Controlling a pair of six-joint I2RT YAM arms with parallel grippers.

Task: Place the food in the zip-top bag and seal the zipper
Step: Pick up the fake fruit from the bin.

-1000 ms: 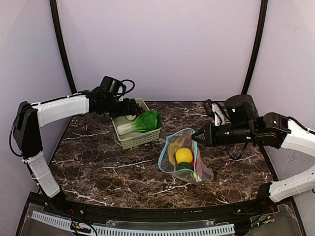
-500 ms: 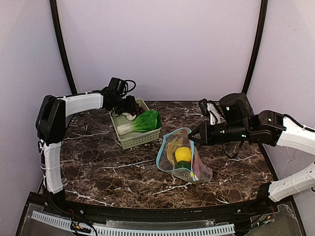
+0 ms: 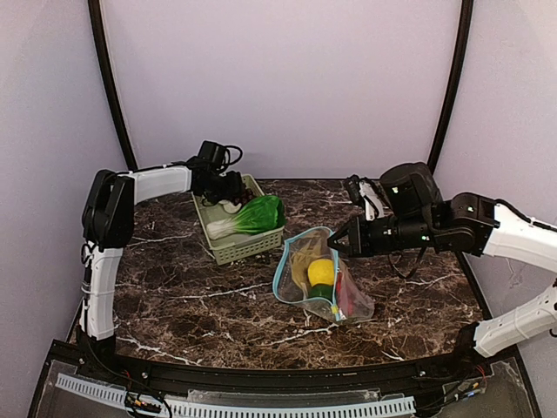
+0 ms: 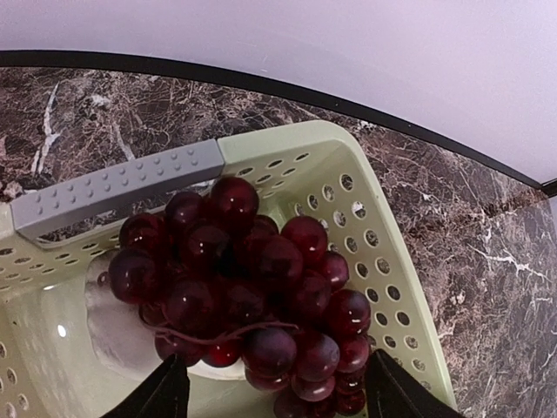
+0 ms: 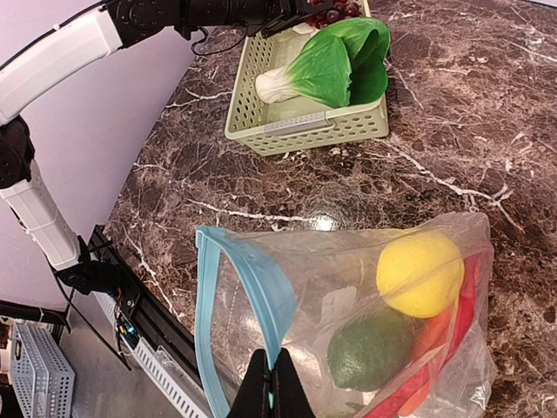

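Observation:
The clear zip-top bag (image 3: 306, 261) lies mid-table with its mouth held open. Inside it are the yellow lemon (image 5: 419, 272), the dark green piece (image 5: 372, 348) and red chilli peppers (image 5: 452, 335). My right gripper (image 5: 277, 383) is shut on the light blue zipper strip (image 5: 252, 283) at the far side of the mouth; it also shows in the top view (image 3: 338, 245). My left gripper (image 4: 278, 396) is open, one finger on each side of the dark purple grapes (image 4: 252, 287), which lie on a white piece (image 4: 109, 326) in the basket. The bok choy (image 3: 254, 215) lies in the same basket.
The pale green slotted basket (image 3: 246, 247) stands at the back left, its grey-handled rim (image 4: 113, 187) close ahead of my left gripper. The flat back wall is just behind it. Dark marble table (image 3: 174, 287) lies around the bag.
My left gripper has reached further into the basket's back corner over the grapes. My right gripper has shifted slightly left with the bag's edge, and the bag has moved with it.

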